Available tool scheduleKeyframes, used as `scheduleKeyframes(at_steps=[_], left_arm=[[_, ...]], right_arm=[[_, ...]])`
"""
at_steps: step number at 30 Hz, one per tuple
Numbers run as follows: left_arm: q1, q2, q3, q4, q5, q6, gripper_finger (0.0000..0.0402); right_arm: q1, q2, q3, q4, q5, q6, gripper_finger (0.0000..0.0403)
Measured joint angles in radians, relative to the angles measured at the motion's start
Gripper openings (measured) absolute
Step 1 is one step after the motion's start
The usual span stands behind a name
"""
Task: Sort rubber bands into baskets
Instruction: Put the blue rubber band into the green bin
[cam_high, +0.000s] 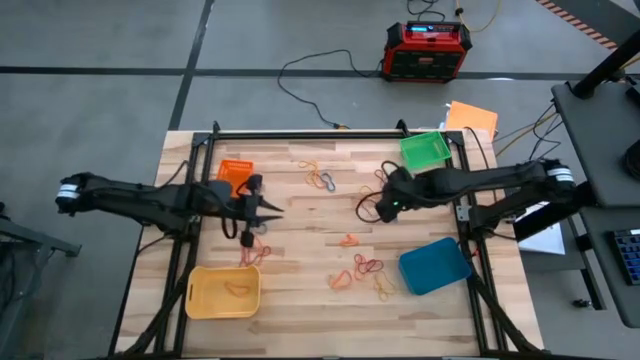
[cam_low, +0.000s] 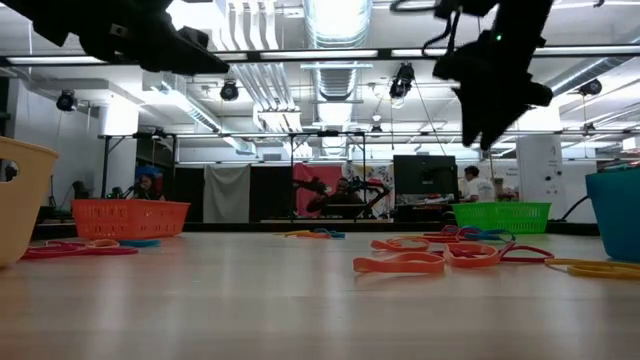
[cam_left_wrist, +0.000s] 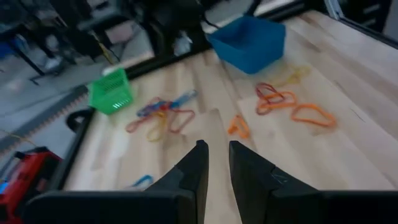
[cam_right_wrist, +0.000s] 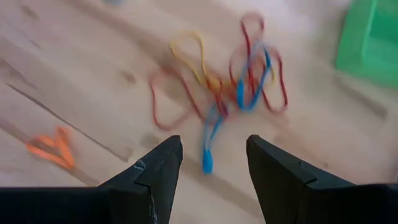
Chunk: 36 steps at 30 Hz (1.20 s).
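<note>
Rubber bands lie loose on the wooden table: a red, yellow and blue tangle (cam_right_wrist: 230, 81) at far centre (cam_high: 320, 180), orange ones (cam_high: 348, 240) in the middle, and more (cam_high: 362, 270) beside the blue basket (cam_high: 435, 265). One band (cam_high: 237, 288) lies in the yellow basket (cam_high: 224, 291). The orange basket (cam_high: 236, 173) stands far left and the green basket (cam_high: 425, 150) far right. My left gripper (cam_left_wrist: 216, 155) hovers left of centre (cam_high: 268, 208), its fingers a narrow gap apart and empty. My right gripper (cam_right_wrist: 212, 158) hangs open above the table, tilted down toward the tangle.
A dark metal frame (cam_high: 330, 133) runs around the table's edges. A red-black box (cam_high: 427, 50) with cables sits on the floor beyond the far edge. More bands (cam_high: 255, 250) lie just above the yellow basket. Bare wood (cam_high: 310, 320) shows along the near edge.
</note>
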Motion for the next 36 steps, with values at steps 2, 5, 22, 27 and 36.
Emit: scheduleKeyframes(at_steps=[2, 5, 22, 27, 36], left_arm=[[0.015, -0.03, -0.006, 0.006, 0.0, 0.014, 0.0048], [0.04, -0.071, -0.026, 0.027, 0.0, 0.02, 0.0048], [0.094, -0.13, -0.078, 0.101, -0.067, -0.096, 0.0048], [0.094, -0.129, -0.078, 0.101, -0.102, -0.096, 0.0048], [0.094, -0.128, -0.078, 0.111, -0.137, -0.096, 0.0048]], right_arm=[[0.0, 0.041, 0.004, -0.01, -0.031, 0.006, 0.0176], [-0.011, 0.082, -0.007, -0.009, -0.088, 0.006, 0.0176], [-0.33, 0.177, -0.025, 0.151, -0.143, -0.32, 0.0176], [-0.347, 0.24, -0.025, 0.171, -0.183, -0.359, 0.0176], [-0.347, 0.278, -0.025, 0.164, -0.212, -0.361, 0.0176]])
